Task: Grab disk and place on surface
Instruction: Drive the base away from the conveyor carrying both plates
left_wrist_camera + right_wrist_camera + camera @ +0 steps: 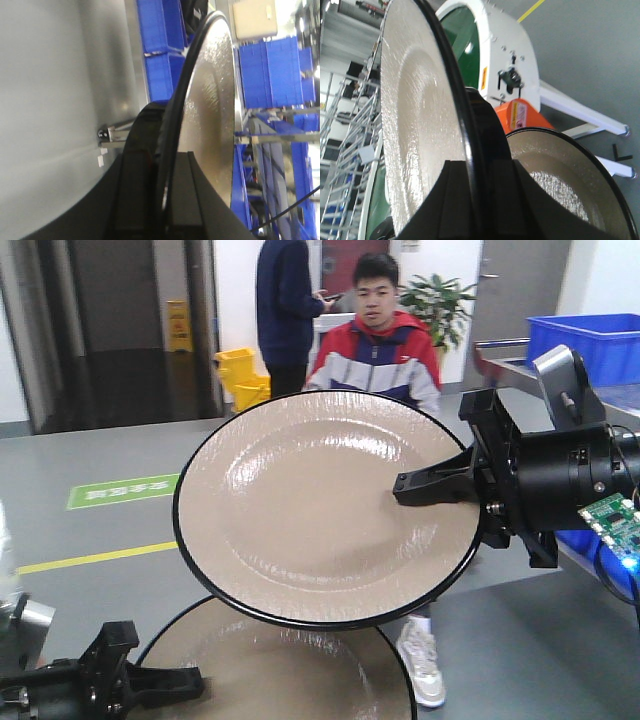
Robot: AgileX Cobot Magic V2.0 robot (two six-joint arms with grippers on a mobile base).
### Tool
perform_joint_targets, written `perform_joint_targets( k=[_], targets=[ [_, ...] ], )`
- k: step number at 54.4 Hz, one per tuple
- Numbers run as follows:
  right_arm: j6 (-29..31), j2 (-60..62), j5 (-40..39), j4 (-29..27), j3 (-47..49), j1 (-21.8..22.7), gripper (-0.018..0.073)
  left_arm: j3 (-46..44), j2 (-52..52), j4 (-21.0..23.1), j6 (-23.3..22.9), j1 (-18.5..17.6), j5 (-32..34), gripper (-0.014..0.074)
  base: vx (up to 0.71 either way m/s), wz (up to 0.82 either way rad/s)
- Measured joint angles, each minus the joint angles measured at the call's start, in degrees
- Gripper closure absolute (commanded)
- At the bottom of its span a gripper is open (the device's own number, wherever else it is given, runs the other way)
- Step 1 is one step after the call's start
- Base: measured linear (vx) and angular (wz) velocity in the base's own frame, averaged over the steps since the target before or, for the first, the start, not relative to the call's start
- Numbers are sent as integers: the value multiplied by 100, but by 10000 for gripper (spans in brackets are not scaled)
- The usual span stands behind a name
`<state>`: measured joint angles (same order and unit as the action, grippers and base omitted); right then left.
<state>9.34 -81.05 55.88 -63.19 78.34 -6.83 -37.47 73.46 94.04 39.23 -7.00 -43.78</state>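
Right hand (pixel 402 490) is clamped on the upper disk (pixel 300 510) at its 3 o'clock rim. The disk is up in the air, tilted face-on to the front camera. Left hand (pixel 190 680) pinches the lower disk (pixel 290 675) at 9 o'clock (wrist view shows the rim between the fingers). Judgement: stiff, glazed, probably slippery and chippable. A single rim pinch leaves the whole plate cantilevered, so bite deep over the black lip and lower it flat. Table at the right edge of the front view.

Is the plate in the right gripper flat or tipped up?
Tipped up: the plate faces the front camera, its rim pinched in the right gripper.
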Motion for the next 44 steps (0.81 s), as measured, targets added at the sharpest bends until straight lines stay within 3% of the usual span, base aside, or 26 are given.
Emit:
perform_joint_targets(
  k=[44],
  targets=[
    [0,0,0,0,0,0,564,0,0,0,0,0,0,595,20,-38]
  ],
)
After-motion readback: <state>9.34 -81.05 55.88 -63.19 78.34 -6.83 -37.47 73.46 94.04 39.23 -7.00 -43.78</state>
